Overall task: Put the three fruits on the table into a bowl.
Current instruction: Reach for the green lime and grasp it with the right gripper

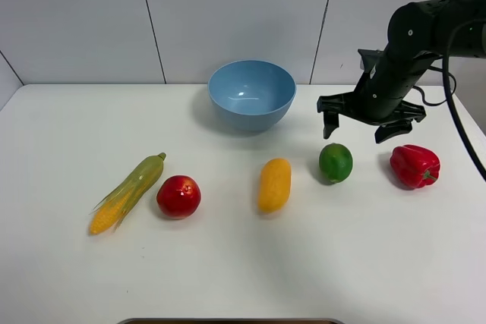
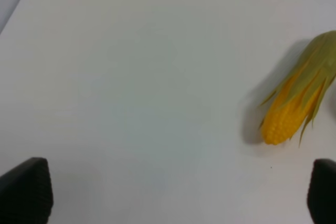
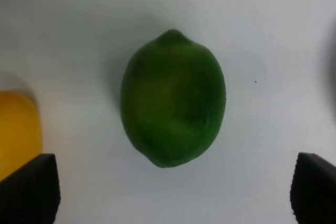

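The green lime [image 1: 336,162] lies on the white table [image 1: 319,263], right of the yellow-orange mango [image 1: 274,184]. The red apple [image 1: 178,196] lies further left. The light-blue bowl [image 1: 252,95] stands empty at the back centre. My right gripper [image 1: 357,128] hovers open just above and behind the lime. In the right wrist view the lime [image 3: 173,98] sits centred between the wide-open fingertips [image 3: 29,187], with the mango's edge [image 3: 18,129] beside it. My left gripper [image 2: 173,198] is open and empty over bare table; the left arm is out of the exterior view.
A green-husked corn cob [image 1: 127,193] lies left of the apple and shows in the left wrist view [image 2: 299,103]. A red bell pepper [image 1: 414,165] lies right of the lime, close under the right arm. A grey wall stands behind the table.
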### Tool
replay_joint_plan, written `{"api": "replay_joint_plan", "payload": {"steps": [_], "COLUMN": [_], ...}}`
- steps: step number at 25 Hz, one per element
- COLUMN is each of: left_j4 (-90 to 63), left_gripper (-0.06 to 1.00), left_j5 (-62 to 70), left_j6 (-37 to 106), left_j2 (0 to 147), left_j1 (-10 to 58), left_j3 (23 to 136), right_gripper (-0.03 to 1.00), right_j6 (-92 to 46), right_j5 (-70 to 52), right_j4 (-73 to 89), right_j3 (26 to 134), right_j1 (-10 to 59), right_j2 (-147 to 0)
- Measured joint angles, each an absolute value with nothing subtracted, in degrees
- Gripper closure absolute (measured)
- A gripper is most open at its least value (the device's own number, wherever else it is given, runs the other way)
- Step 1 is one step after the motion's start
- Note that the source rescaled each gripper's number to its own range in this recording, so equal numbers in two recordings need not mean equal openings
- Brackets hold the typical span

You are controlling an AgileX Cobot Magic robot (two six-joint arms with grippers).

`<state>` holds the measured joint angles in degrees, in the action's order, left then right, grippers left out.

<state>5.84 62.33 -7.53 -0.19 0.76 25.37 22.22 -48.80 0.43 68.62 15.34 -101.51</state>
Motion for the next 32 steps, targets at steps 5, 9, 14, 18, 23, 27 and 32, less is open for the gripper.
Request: {"api": "replay_joint_plan", "payload": {"steps": [5, 9, 14, 18, 23, 27, 32], "left_j4": [5.84, 5.84, 5.84, 5.84, 5.84, 5.84, 5.84], "left_gripper": [-0.06, -0.06, -0.06, -0.06, -0.06, -0.06, -0.06], "left_j5": [62.33, 62.33, 62.33, 62.33, 62.33, 62.33, 62.33], "left_j6": [-7.53, -7.46, -7.46, -7.46, -7.51, -7.51, -7.51], "left_j2": [-0.19, -0.19, -0.19, -0.19, -0.19, -0.19, -0.19], "left_j1": [0.76, 0.76, 0.76, 0.76, 0.76, 0.76, 0.76], "left_j3": [25.37, 25.37, 25.37, 25.37, 25.37, 25.37, 25.37], "right_gripper": [0.0, 0.0, 0.0, 0.0, 0.0, 0.0, 0.0], "right_j6": [22.22, 22.29, 22.55, 22.55, 22.55, 22.55, 22.55], "right_j5": [-48.78, -48.61, -46.95, -45.5, -42.86, -41.61, -39.84], "right_j4": [0.43, 0.0, -1.31, -1.72, -2.28, -2.83, -2.94], "right_j3": [68.62, 68.62, 68.62, 68.62, 68.62, 68.62, 68.62], "right_j1": [15.63, 15.63, 15.63, 15.63, 15.63, 15.63, 15.63], "right_j2": [-103.8, -105.58, -107.72, -109.37, -111.84, -113.92, -116.13]}}
